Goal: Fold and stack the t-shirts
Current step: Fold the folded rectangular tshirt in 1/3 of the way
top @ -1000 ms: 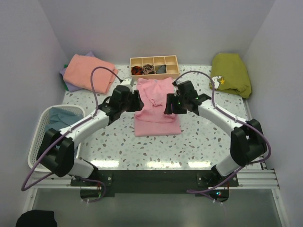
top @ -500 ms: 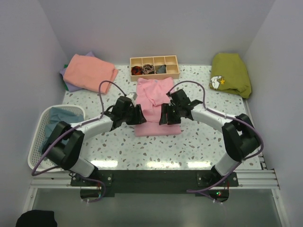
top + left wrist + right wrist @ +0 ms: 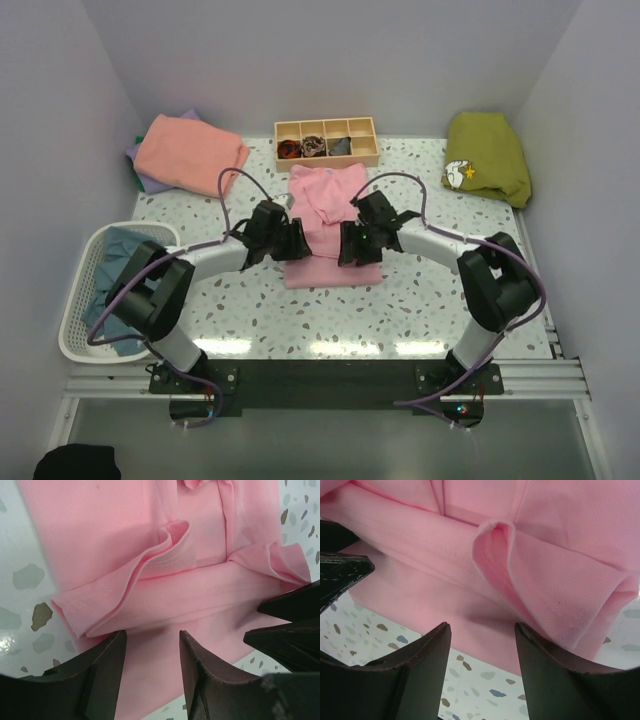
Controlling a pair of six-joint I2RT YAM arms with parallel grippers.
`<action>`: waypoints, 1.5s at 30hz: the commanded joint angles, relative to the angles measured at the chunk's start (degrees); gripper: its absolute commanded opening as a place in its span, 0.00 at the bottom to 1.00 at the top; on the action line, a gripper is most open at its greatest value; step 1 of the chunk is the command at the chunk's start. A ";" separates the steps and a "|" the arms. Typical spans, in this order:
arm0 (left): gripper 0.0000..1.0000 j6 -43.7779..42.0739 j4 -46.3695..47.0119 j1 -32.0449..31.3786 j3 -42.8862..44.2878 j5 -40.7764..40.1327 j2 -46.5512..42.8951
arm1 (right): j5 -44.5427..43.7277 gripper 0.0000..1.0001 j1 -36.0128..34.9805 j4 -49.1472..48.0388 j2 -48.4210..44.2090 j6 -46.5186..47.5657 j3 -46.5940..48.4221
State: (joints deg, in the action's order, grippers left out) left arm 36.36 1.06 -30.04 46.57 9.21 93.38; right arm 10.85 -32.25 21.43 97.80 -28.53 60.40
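Both elbows have swung inward since a moment ago. Now the left claw [image 3: 291, 243] and right claw [image 3: 346, 246] sit released, flanking the pink t-shirt [image 3: 325, 200].

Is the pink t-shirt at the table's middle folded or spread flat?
Partly folded: the pink t-shirt shows overlapping layers and turned-in hems, but they are loose and uneven.

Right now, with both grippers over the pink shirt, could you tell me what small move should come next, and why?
Probably slide both toward the back to push the loose edge back: the left gripper and right gripper are open, holding nothing, each poised at a raised fold on either side of the pink shirt.
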 commanded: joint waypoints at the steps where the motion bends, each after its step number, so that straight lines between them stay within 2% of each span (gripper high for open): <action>1: 0.51 -1.64 2.37 0.07 3.88 -3.05 2.06 | -4.17 0.59 0.17 -0.86 1.87 2.25 4.11; 10: 0.51 -3.84 2.28 0.16 8.54 -7.19 5.93 | -7.16 0.60 1.31 -0.16 5.99 4.01 10.78; 24: 0.50 -9.81 -0.26 1.48 23.74 -15.27 14.02 | -7.25 0.61 7.46 0.89 16.45 8.23 25.63; 28: 0.50 -10.69 -0.88 1.83 23.84 -21.14 11.13 | -9.88 0.63 8.95 0.63 13.48 9.55 27.05; 31: 0.52 -10.52 -0.97 1.83 20.24 -24.49 6.12 | -10.68 0.64 10.80 2.91 9.96 10.34 25.57; 35: 0.54 -9.12 -4.57 1.83 12.79 -24.34 0.23 | -9.19 0.64 13.08 6.34 5.13 11.04 19.51; 41: 0.57 -5.78 -2.03 1.83 -3.20 -14.06 -10.84 | 1.09 0.65 15.11 5.03 -4.27 10.61 5.18; 45: 0.57 -3.06 4.20 1.83 -11.66 -8.09 -16.90 | 7.42 0.65 15.11 2.83 -8.50 9.73 -2.20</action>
State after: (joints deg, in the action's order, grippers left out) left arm 29.78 -0.80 -28.51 41.71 -6.17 81.03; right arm 9.89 -16.82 25.76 93.14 -18.79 62.72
